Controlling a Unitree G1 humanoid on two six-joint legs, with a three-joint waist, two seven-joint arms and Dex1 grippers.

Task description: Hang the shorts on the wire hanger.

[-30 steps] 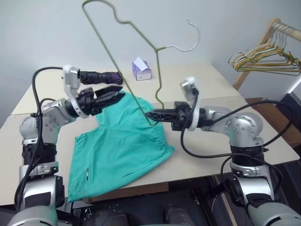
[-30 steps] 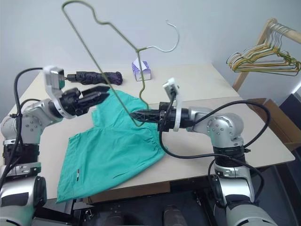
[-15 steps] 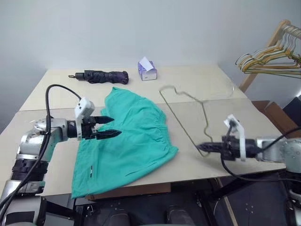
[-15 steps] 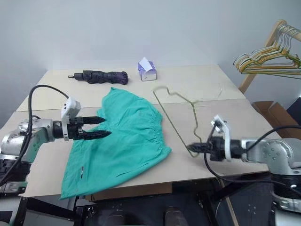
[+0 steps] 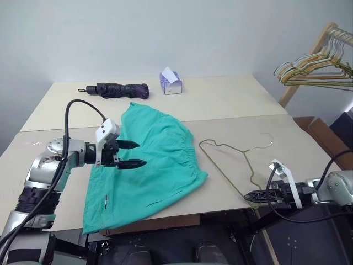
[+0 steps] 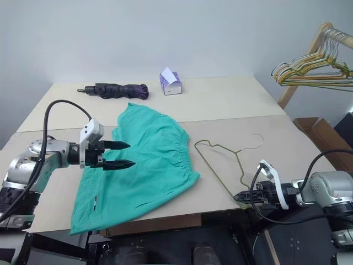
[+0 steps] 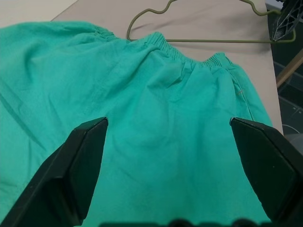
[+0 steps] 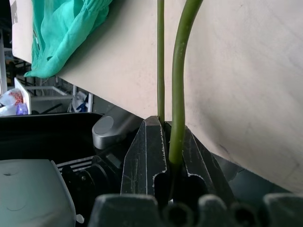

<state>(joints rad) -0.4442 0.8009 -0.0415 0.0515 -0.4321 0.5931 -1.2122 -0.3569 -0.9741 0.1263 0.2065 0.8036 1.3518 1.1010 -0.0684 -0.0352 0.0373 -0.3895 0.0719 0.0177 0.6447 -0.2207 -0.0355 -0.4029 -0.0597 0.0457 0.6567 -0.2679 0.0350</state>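
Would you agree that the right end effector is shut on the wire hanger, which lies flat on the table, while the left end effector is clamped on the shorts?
Not quite: the left end effector is open, its fingers spread above the shorts without gripping them, as the left wrist view shows. The rest holds: the right end effector is shut on the wire hanger, which lies flat on the table.

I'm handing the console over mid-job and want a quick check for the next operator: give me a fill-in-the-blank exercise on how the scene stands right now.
1. The right hand is shut on the thin olive-green wire ______.
2. The left hand hovers with its fingers ______ over the teal-green cloth shorts.
3. The wire hanger lies on the beige table ______ the shorts, not touching them.
4. The dark purple folded ______ lies at the table's far side, near the small purple-and-white tissue pack.

Missing words: hanger; open; beside; umbrella
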